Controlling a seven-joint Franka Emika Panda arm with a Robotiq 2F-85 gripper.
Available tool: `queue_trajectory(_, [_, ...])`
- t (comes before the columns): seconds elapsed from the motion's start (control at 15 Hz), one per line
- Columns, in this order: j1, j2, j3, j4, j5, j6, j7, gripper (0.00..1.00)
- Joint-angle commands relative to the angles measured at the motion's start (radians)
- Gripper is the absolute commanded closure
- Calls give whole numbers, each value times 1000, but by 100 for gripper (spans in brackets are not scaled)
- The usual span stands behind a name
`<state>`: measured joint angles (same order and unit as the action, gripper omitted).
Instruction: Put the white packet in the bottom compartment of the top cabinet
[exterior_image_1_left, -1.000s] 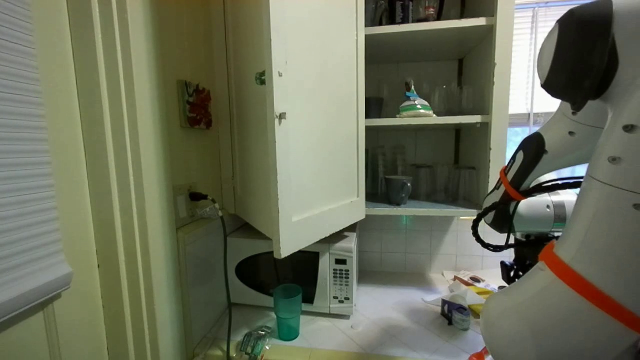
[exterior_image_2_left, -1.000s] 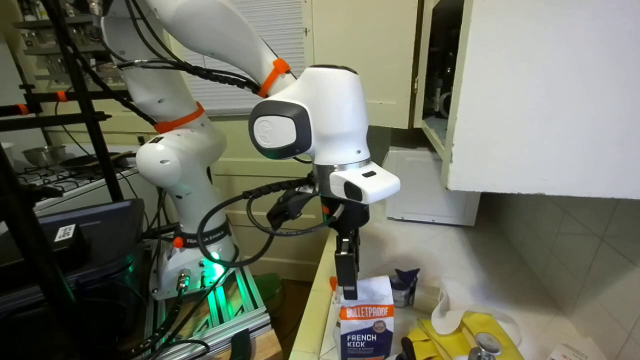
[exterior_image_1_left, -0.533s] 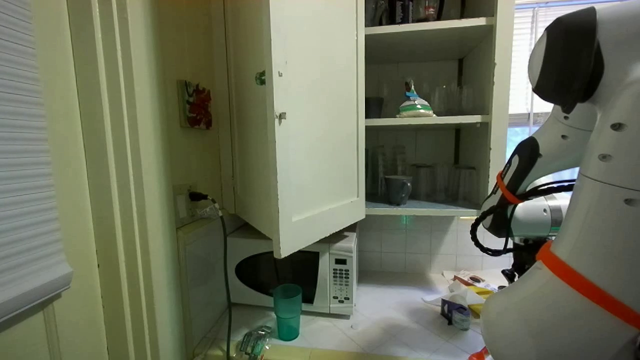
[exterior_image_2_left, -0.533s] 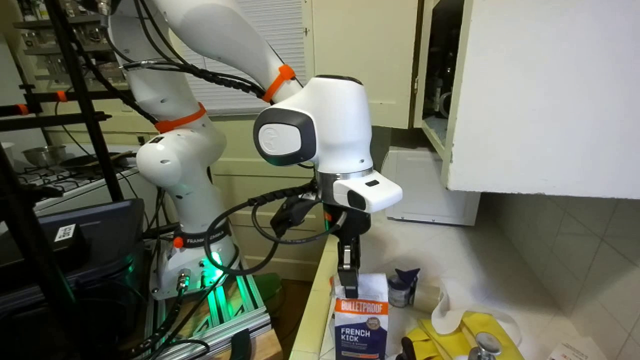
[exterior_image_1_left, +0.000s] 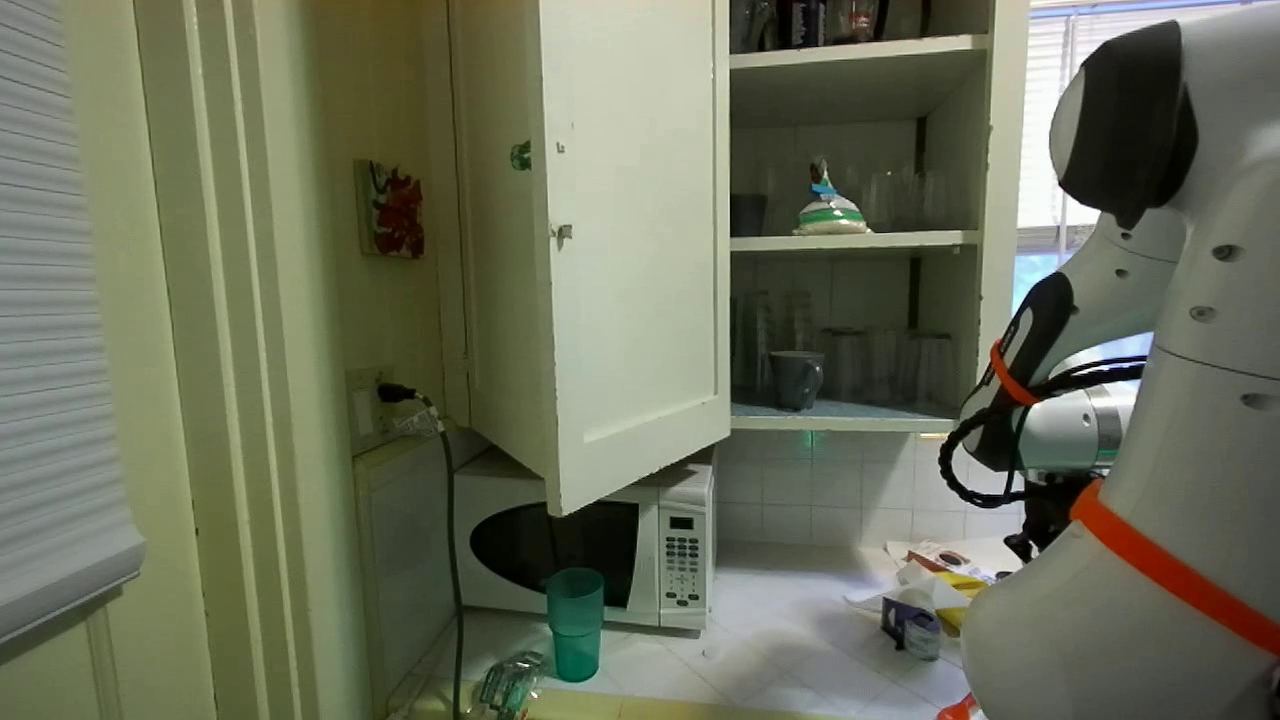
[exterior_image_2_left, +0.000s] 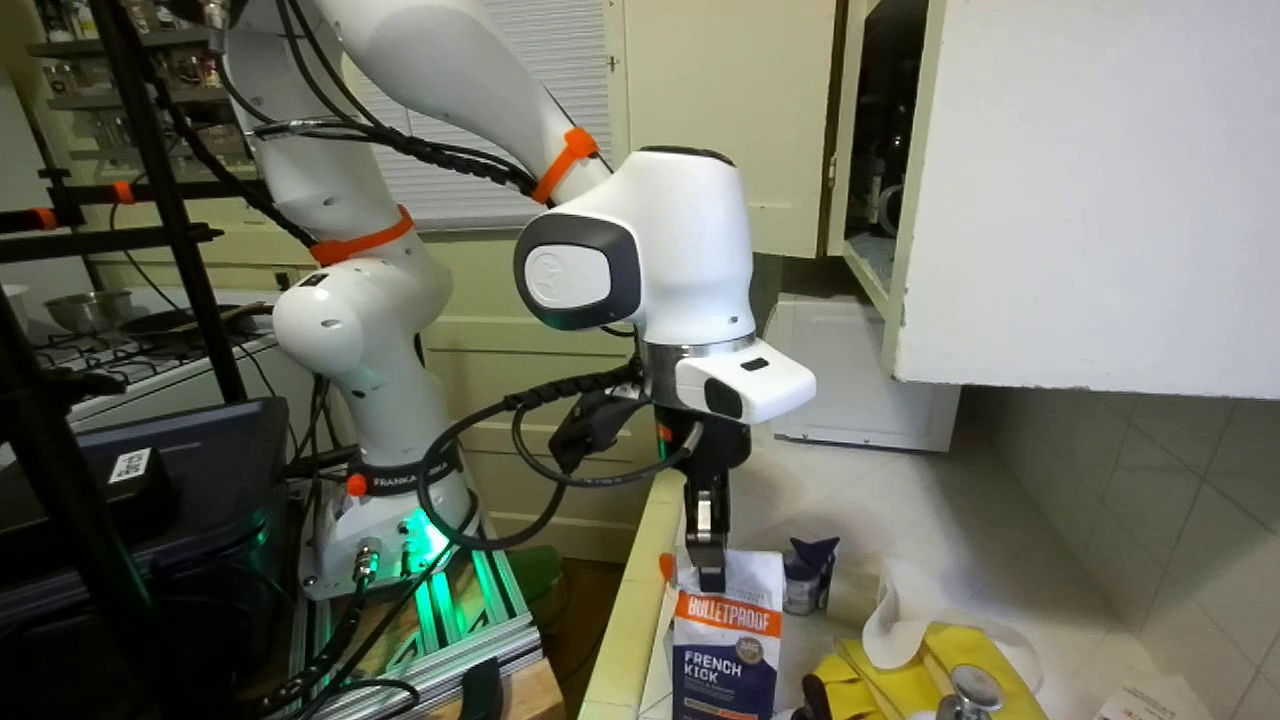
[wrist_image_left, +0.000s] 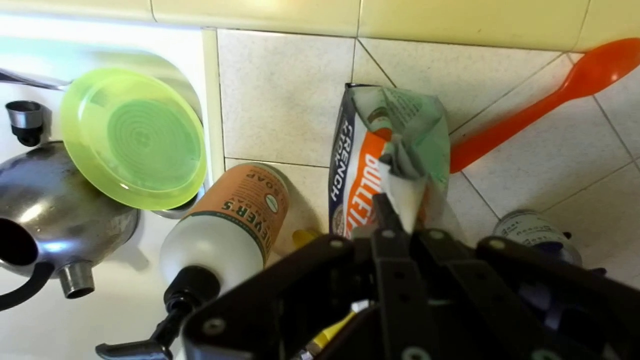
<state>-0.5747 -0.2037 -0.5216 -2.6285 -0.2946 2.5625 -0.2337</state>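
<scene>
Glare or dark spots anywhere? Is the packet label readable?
Wrist view: gripper fingers very dark, glare on the kettle; in an exterior view, bright window, shadow on the counter; large print on the white packet readable in an exterior view.

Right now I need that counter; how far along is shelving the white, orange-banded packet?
Done: the flat cream-white cabinet door stands open. In hand: the black gripper looks shut on the packet near its top. Left: lifting it into the cream-walled bottom compartment.
</scene>
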Motion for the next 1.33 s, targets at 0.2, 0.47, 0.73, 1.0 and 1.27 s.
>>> queue_trajectory(0.2, [-3,-75,6,44,-2,-84,-80,99])
queue_trajectory(0.47, [6,-151,19,60,2,-172,-117,99])
queue_trajectory(0.73, [37,-254,33,49,14,-246,-184,99])
queue_trajectory(1.0, [79,-362,48,47,17,-313,-230,99])
queue_trajectory(1.27, [129,-438,63,66,39,-344,-239,99])
